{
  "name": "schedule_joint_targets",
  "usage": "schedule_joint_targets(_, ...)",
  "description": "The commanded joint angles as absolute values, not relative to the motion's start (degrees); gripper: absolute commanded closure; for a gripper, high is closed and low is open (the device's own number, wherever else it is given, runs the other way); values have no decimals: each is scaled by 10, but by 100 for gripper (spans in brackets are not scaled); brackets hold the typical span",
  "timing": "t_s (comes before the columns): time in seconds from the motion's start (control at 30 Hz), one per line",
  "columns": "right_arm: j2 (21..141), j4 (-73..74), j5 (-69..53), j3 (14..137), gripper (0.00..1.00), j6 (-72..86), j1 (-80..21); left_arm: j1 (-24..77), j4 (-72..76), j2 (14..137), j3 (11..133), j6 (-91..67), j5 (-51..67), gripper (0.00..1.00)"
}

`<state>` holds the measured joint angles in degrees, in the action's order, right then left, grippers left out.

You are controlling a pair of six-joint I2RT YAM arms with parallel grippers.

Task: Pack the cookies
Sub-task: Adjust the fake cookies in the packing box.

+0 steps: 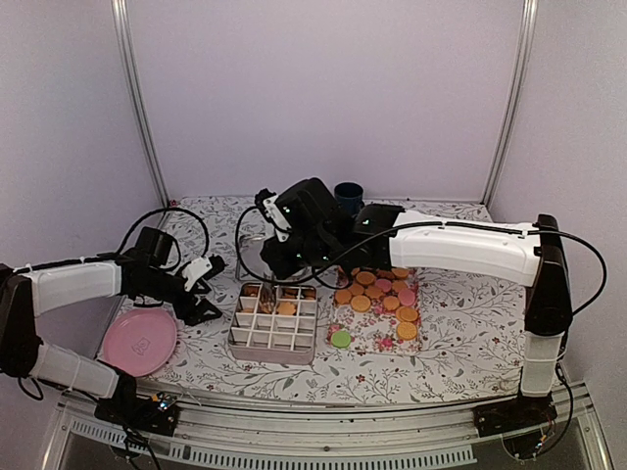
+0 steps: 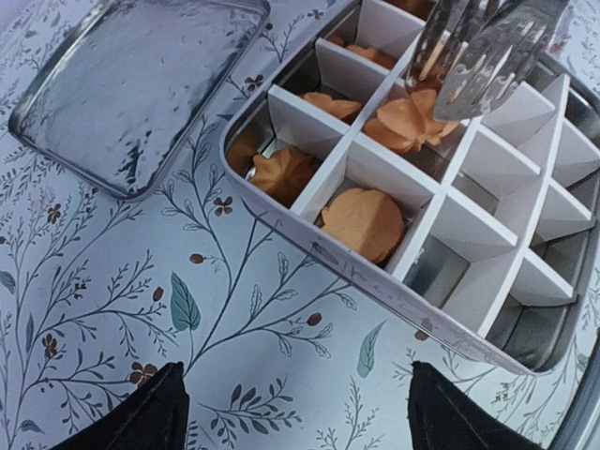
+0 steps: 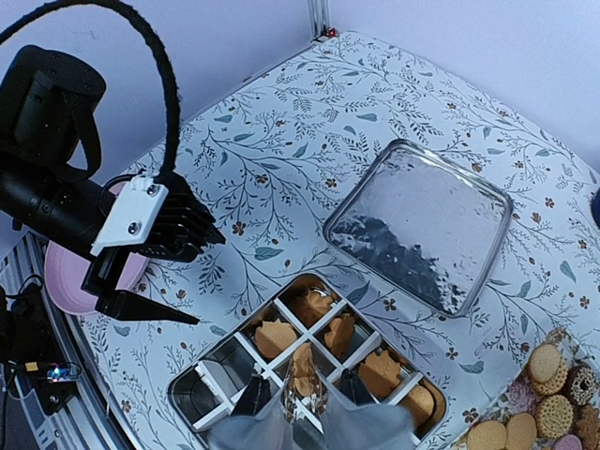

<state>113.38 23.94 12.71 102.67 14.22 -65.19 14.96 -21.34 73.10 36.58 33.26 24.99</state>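
you're in the middle of a placing step. your right gripper is down over the rectangular metal tin with the white card divider grid, and its fingers look closed narrow on one orange scalloped cookie held on edge above a cell in the filled end. the next move, as i read it, calls for lowering it squarely between the divider walls and letting go without clipping the card, then lifting straight out.

your left gripper hangs over the flowered tablecloth just beside the tin's long wall, fingers spread wide and holding nothing.

the tin holds single orange cookies in about five or six cells at one end, and the cells toward the other end show bare metal. its flat silver lid lies off beside it. the loose round cookies, mostly orange with a few pink and one green, sit on the flowered mat to the tin's right.
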Motion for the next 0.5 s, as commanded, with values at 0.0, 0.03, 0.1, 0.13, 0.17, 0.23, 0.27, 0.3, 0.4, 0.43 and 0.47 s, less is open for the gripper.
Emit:
schedule_joint_targets(0.0,1135,222,120,1042,75,141,-649,170,-190,744,354,334,256,19)
schedule_joint_targets(0.03,1135,220,115,1042,74,139,-651,172,-188,746,354,333,256,19)
schedule_joint_targets(0.1,1136,219,103,1044,73,134,-656,180,-183,753,352,330,257,19)
schedule_joint_targets(0.13,1137,221,98,1045,73,132,-657,184,-181,755,351,329,259,19)
schedule_joint_targets(0.17,1138,225,97,1048,72,129,-658,188,-178,759,349,326,260,19)
schedule_joint_targets(0.23,1136,232,102,1053,71,129,-657,197,-174,763,347,327,260,19)
schedule_joint_targets(0.27,1131,234,104,1056,70,128,-655,200,-173,765,345,327,259,19)
schedule_joint_targets(0.3,1128,234,104,1057,70,127,-652,203,-172,766,344,328,258,19)
schedule_joint_targets(0.4,1114,232,103,1065,68,126,-644,203,-172,764,344,327,257,19)
schedule_joint_targets(0.43,1114,231,102,1068,68,124,-643,203,-174,762,344,327,257,19)
schedule_joint_targets(0.47,1115,231,101,1070,69,123,-641,203,-176,760,344,328,257,19)
